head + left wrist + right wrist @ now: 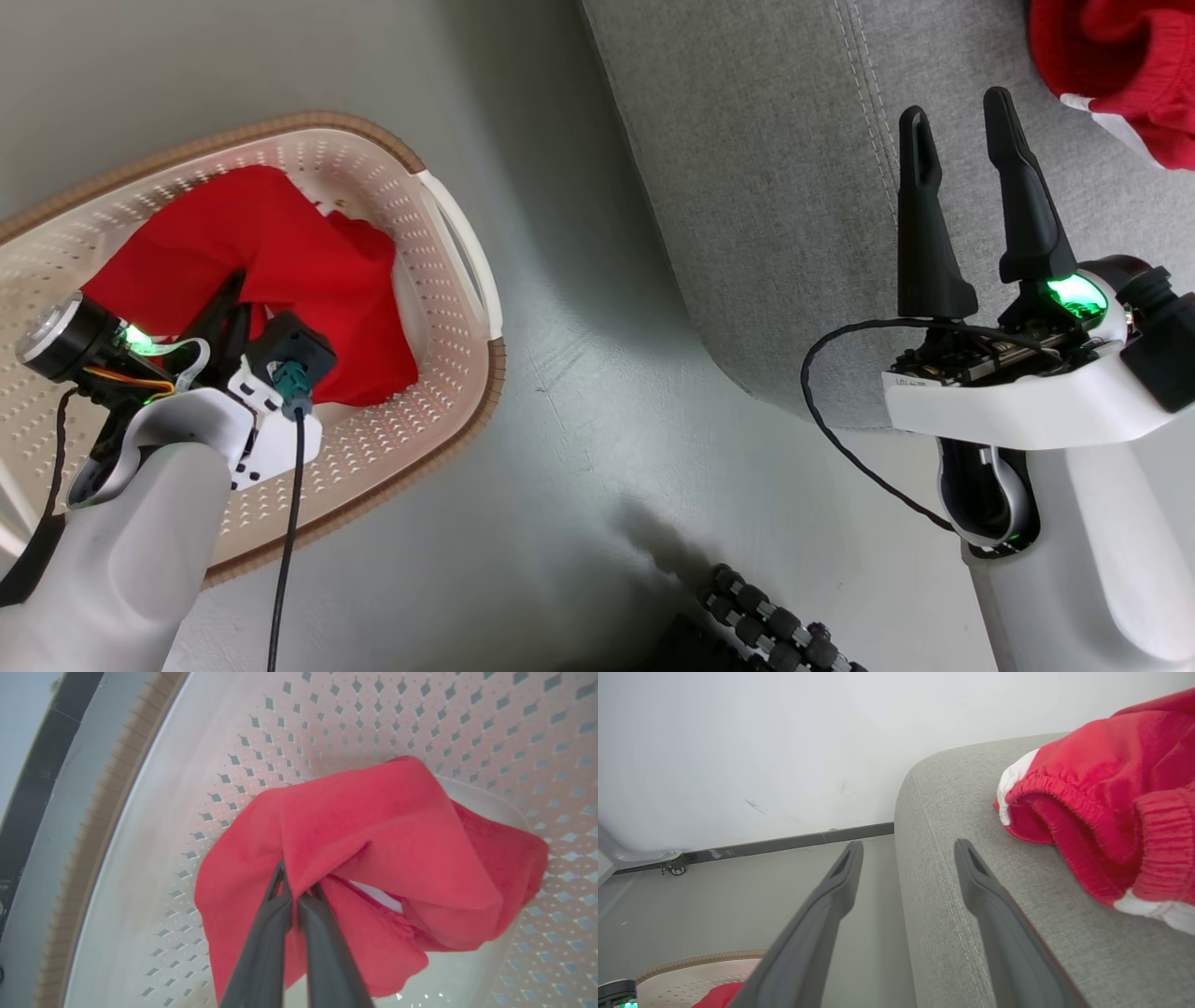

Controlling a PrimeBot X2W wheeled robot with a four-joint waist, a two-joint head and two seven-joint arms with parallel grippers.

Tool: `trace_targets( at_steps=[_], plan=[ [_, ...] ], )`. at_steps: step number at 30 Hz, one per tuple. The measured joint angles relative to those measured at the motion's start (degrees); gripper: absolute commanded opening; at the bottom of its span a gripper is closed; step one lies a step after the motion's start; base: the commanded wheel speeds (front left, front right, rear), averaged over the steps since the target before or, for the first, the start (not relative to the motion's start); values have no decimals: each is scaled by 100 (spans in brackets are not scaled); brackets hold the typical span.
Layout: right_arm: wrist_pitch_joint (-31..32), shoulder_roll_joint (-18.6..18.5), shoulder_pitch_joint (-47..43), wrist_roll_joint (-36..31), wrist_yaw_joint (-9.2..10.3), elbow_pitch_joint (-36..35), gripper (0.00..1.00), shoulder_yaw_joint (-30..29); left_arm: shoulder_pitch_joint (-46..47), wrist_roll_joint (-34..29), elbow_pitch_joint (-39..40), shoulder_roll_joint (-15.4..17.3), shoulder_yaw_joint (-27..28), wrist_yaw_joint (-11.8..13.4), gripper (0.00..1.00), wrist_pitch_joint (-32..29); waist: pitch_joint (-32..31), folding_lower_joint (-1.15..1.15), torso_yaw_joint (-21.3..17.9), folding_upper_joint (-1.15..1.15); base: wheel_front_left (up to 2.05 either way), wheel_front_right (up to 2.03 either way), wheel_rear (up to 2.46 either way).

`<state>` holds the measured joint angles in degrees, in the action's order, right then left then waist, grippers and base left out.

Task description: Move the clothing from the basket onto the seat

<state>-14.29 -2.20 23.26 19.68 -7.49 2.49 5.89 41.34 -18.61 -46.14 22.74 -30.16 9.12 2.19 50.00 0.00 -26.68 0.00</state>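
Clothing piece (373, 826) in basket (439, 308), 9 o'clock | left gripper (299, 882) clenched on its fold, clear in left wrist view | right gripper (956, 107) spread, empty, over seat (775, 187) | waistband piece (1101, 793) on seat, 1 o'clock

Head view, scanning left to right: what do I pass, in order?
basket holding a red garment → grey floor → seat → right gripper, open → second red garment lying on the seat
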Motion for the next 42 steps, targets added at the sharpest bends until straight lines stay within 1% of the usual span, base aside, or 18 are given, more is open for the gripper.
trace_targets(
  at_steps=[8, 14, 16, 21, 29, 36, 37, 38, 42],
  plan=[
    [0, -1, 25, -5, 0, 123, 100, -19, -210, 35, 238, 24, -40, 4, 0, 272, -194, 0, 134, 0, 0, 0, 0],
    [-1, -2, 24, -120, 0, 179, 100, -110, -445, 190, 458, 26, -14, 107, 0, 413, -375, 0, 252, 0, 0, 0, 0],
    [0, -3, 24, -175, 0, 194, 100, -147, -493, 221, 554, 12, 0, 147, 0, 446, -437, 0, 294, 0, 0, 0, 0],
    [-1, -4, 23, -256, 0, 246, 100, -199, -615, 292, 825, -71, 27, 157, 0, 536, -598, 0, 398, 0, 0, 0, 0],
    [-1, -5, 19, -316, 0, 310, 100, -277, -793, 398, 1211, -165, 27, 180, 0, 547, -869, 0, 570, 0, 0, 0, 0],
    [-1, -9, -7, -498, 0, 342, 100, -399, -1127, 472, 1404, -214, 7, 180, 0, 541, -1112, 0, 729, 0, 0, 0, 0],
    [-1, -9, -11, -527, 0, 344, 100, -416, -1171, 517, 1444, -218, 8, 180, 57, 541, -1145, 0, 752, 0, 0, 0, 0],
    [-1, -10, -16, -548, 0, 347, 100, -428, -1206, 560, 1483, -225, 5, 180, 100, 541, -1177, 0, 775, 0, 0, 0, 0],
    [-1, -11, -133, -602, 0, 364, 100, -495, -1326, 604, 1682, -291, -3, 180, 100, 539, -1303, 0, 869, 0, 0, 0, 0]
  ],
)
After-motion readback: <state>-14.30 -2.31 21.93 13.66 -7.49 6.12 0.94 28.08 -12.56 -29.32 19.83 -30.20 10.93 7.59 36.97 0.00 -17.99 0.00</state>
